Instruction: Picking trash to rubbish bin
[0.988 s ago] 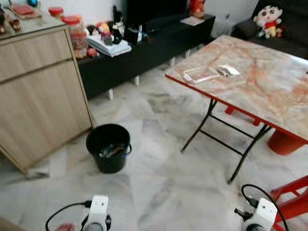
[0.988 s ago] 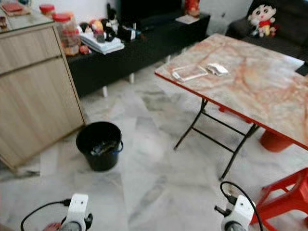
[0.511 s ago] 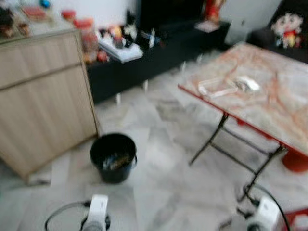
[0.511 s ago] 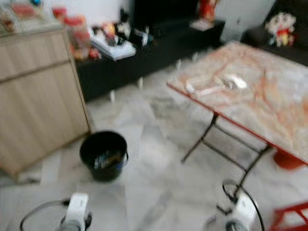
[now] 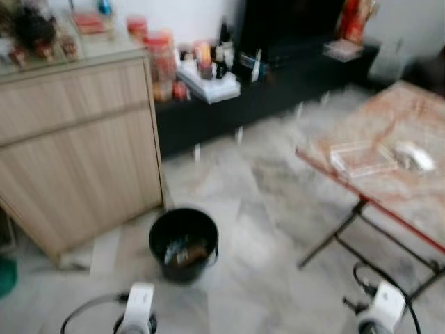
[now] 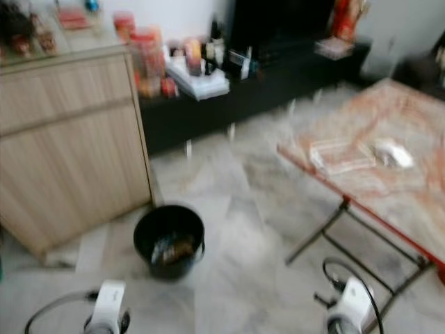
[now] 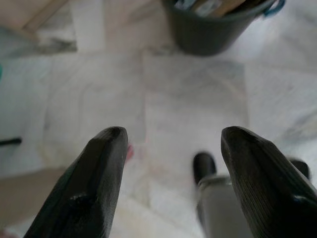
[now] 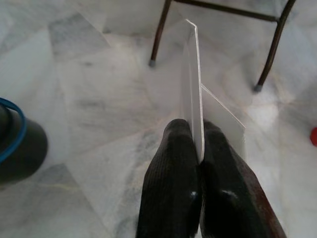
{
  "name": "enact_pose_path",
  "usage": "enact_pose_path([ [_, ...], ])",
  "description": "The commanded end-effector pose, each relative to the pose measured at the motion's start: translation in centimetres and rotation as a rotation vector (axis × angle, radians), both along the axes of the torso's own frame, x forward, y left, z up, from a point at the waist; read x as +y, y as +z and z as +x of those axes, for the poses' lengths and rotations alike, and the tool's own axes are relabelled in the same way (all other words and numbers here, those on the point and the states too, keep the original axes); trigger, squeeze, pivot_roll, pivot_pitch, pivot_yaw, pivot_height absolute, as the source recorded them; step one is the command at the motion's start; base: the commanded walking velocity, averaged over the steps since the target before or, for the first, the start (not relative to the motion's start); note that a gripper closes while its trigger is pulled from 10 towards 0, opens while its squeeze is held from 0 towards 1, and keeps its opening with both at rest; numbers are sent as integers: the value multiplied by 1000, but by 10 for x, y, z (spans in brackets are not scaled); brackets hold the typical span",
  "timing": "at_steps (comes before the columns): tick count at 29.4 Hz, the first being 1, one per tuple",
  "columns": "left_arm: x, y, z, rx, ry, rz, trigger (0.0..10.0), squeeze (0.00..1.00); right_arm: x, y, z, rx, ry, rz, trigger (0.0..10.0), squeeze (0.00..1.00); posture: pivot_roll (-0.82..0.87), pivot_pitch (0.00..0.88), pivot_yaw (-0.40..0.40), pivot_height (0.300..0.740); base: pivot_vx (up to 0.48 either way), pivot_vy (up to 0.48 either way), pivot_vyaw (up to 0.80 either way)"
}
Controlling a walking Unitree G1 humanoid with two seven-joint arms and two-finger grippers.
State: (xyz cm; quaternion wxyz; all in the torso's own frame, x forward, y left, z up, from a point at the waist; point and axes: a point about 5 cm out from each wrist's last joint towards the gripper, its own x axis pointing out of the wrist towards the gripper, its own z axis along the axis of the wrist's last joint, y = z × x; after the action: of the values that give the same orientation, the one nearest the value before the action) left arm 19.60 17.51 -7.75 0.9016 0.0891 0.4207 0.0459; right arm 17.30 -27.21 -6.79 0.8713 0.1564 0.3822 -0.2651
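The black rubbish bin (image 5: 183, 243) stands on the marble floor in front of the wooden cabinet, with trash showing inside it. My right gripper (image 8: 198, 133) is shut on a thin folded white card (image 8: 194, 89) that sticks up between its fingers, low over the floor. The bin's blue-handled side (image 8: 15, 144) shows in the right wrist view. My left gripper (image 7: 173, 139) hangs open with nothing between its fingers, and the bin (image 7: 218, 25) lies ahead of it. A clear plastic tray (image 5: 361, 158) and a crumpled white wrapper (image 5: 415, 156) lie on the marble-patterned table (image 5: 389, 188).
A wooden cabinet (image 5: 76, 139) stands left of the bin. A black TV console (image 5: 278, 83) with clutter runs along the back. The table's black folding legs (image 8: 161, 34) stand near my right gripper. A teal object (image 5: 4, 276) sits at the left edge.
The whole view has swung left and blurred, so the camera moved. The bin now sits nearer the middle and lower in the picture, and the table has slid off to the right.
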Motion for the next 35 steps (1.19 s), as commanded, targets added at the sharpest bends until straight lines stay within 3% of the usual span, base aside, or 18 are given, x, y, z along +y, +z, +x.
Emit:
enact_pose_path([
  [1, -13, 0, 1, -1, -19, -27, 10000, 0, -12, 3, -4, 8, -3, -36, 10000, 0, -43, 10, -104, 740, 412, 0, 800],
  [4, -13, 0, 1, -1, -22, -26, 10000, 0, -12, 3, -3, 2, -11, -34, 10000, 0, -44, 3, -103, 740, 414, 0, 800],
  [13, -13, 0, 2, 0, -31, -25, 10000, 0, -13, 3, -4, 8, -18, -31, 10000, 0, -44, 0, -97, 740, 415, 0, 0],
  [20, -13, 0, 2, 0, -31, -23, 10000, 0, -15, 4, -5, 5, -20, -33, 10000, 0, -42, 0, -99, 740, 411, 0, 622],
  [27, -13, 0, 2, 0, -29, -25, 10000, 0, -15, 5, -2, 0, -11, -30, 10000, 0, -43, 0, -103, 740, 412, 0, 0],
  [35, -14, 0, 3, -4, -24, -26, 10000, 0, -14, 12, 12, -45, 19, -28, 10000, 0, -42, 0, -107, 740, 411, 0, 0],
])
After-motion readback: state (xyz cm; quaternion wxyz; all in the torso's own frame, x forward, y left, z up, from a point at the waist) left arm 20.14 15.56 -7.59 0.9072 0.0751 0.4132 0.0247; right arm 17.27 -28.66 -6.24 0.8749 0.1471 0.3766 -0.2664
